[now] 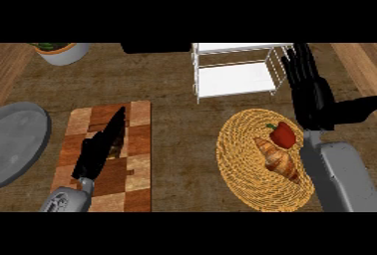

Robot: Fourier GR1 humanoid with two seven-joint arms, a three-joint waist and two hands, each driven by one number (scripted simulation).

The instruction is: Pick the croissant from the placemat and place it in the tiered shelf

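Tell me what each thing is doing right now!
Golden-brown croissant: lying on the round woven straw placemat, not picked up.
Red bell pepper: on the placemat, beside the croissant.
White wire tiered shelf: nothing on its visible tray.
Right hand: open, raised beside the shelf, holding nothing.
Left hand: open, over the wooden patchwork cutting board.
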